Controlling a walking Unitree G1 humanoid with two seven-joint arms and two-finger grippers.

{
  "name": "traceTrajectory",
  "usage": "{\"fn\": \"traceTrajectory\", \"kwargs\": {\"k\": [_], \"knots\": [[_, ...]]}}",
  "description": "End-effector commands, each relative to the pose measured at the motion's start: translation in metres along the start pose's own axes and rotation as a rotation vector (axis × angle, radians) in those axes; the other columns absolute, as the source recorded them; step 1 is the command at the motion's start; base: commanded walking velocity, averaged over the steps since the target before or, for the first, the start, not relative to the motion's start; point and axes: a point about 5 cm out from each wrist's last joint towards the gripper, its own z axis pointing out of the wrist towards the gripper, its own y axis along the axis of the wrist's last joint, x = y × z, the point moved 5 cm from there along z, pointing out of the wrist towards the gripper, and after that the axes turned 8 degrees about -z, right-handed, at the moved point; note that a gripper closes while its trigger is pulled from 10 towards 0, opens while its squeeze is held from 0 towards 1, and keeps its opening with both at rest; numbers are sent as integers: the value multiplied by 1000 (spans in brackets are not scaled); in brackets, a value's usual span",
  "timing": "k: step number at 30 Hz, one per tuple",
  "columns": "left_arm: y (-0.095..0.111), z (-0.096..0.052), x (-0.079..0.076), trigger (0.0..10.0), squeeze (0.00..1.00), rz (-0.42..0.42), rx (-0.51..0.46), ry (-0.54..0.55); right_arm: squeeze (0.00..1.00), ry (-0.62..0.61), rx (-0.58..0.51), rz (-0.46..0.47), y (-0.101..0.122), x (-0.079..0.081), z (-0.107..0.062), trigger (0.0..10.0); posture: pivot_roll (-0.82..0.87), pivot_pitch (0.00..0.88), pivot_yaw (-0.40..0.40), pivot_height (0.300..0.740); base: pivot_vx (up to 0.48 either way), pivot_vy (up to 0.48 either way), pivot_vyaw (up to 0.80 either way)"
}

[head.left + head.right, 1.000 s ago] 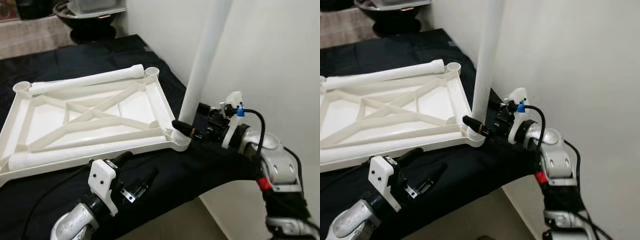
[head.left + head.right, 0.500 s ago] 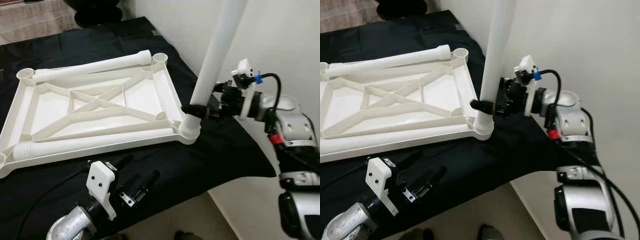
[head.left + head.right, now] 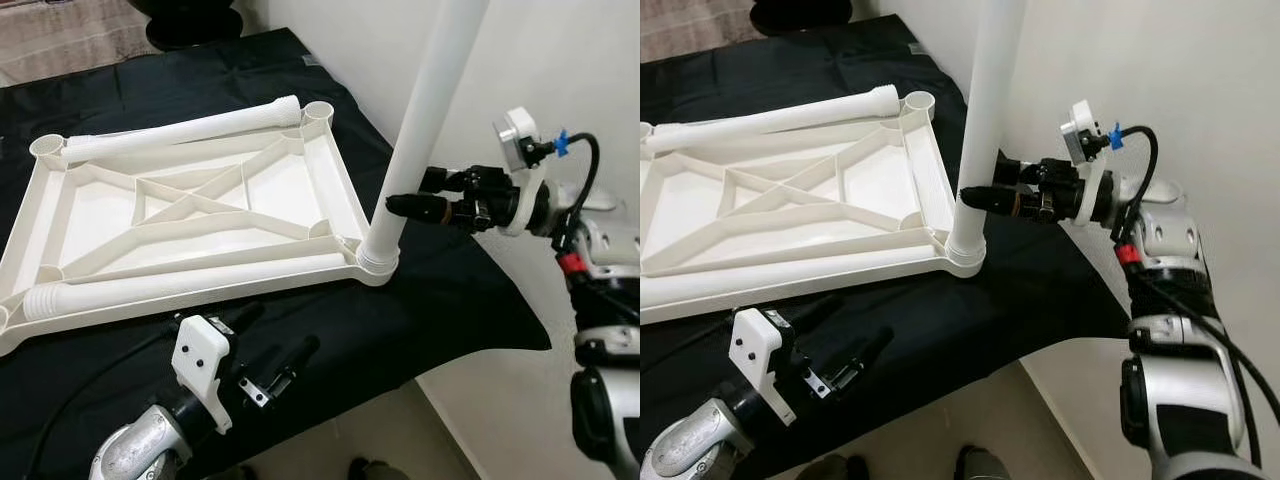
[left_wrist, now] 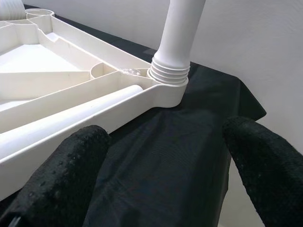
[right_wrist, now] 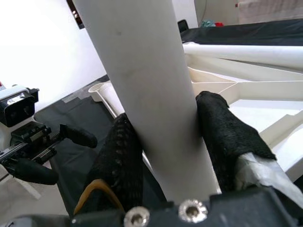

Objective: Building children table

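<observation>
Right gripper (image 5: pixel 165 137) at frame right, jaws clamped around upright leg (image 3: pixel 425 130) seated in table frame (image 3: pixel 190 220) near corner socket, long axis vertical. Left gripper (image 3: pixel 270 350) lower centre, jaws wide, empty.

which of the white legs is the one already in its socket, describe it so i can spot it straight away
Find the white tabletop lying upside down on the black cloth. At its corner nearest the wall, on the robot's right, one leg stands upright in the corner socket, with the right gripper at it low down. The other three legs lie flat along the tabletop's long edges.
</observation>
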Motion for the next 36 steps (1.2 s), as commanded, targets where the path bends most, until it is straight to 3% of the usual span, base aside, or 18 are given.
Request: {"fn": "traceTrajectory", "kwargs": {"k": [1, 4, 5, 8, 9, 11, 12, 13, 15, 16, 18, 25, 26, 31, 33, 34, 35, 36], "knots": [[-8, -3, 3, 10000, 0, -13, 33, 12, 0, 3, 1, 15, -3, 5, -2, 0, 36, 212, -23, 740, 0, 0, 0], [-7, -2, 3, 10000, 0, -13, 32, 12, 0, -54, 43, -19, -8, 2, -8, 0, 27, 212, -27, 740, 0, 0, 0], [-7, -2, 2, 10000, 0, -14, 31, 12, 0, -177, 103, -50, -14, -5, -14, 0, 23, 218, -36, 740, 0, 0, 0], [-7, -3, 2, 10000, 0, -15, 30, 12, 0, -261, 159, -50, -21, -9, -16, 0, 23, 219, -55, 740, 0, 0, 0], [-7, -4, 3, 10000, 0, -14, 29, 16, 0, -614, 394, -86, -54, -7, -13, 0, 10, 213, -67, 740, 0, 0, 0], [-7, -4, 3, 10000, 0, -14, 29, 16, 0, -614, 394, -86, -54, -7, -13, 0, 10, 213, -67, 740, 0, 0, 0], [-8, -4, 4, 10000, 0, -14, 28, 18, 0, -931, 472, -74, -63, 0, -20, 0, 3, 210, -67, 740, 0, 0, 0], [-9, -3, 6, 10000, 0, -13, 27, 20, 0, -1030, 504, 74, -83, 36, -8, 0, -7, 194, -66, 740, 0, 0, 0], [-9, -3, 6, 10000, 0, -13, 27, 20, 0, -1030, 504, 74, -83, 36, -8, 0, -7, 194, -66, 740, 0, 0, 0], [-11, 0, 7, 10000, 0, -11, 27, 21, 0, -1072, 510, 175, -96, 61, 4, 0, -15, 168, -65, 740, 0, 0, 0], [-13, 4, 9, 10000, 0, -9, 27, 20, 0, -1047, 493, 219, -102, 70, 17, 0, -23, 144, -75, 740, 0, 0, 0], [-19, 14, 15, 10000, 0, 7, 8, 38, 0, -1040, 437, 221, -100, 42, 30, 0, -27, 85, -98, 740, 0, 0, 0], [-19, 15, 16, 10000, 0, 11, 4, 43, 0, -1028, 443, 228, -99, 42, 33, 9216, -27, 85, -98, 740, 0, 0, 0], [-19, 15, 16, 10000, 0, 12, 2, 46, 0, -1022, 452, 237, -98, 45, 35, 9216, -31, 87, -97, 740, 0, 0, 0], [-18, 14, 14, 10000, 0, 7, 3, 41, 0, -939, 381, 274, -89, 50, 47, 10000, -31, 101, -92, 740, 0, 0, 0], [-18, 13, 12, 10000, 0, 2, 2, 34, 714, -740, 281, 309, -74, 64, 65, 10000, -30, 112, -88, 740, 0, 0, 0], [-18, 13, 12, 10000, 0, 2, 2, 34, 714, -740, 281, 309, -74, 64, 65, 10000, -30, 112, -88, 740, 0, 0, 0], [-17, 11, 9, 10000, 0, -3, 3, 27, 1000, -541, 179, 293, -56, 71, 71, 10000, -25, 137, -84, 740, 0, 0, 0]]}}
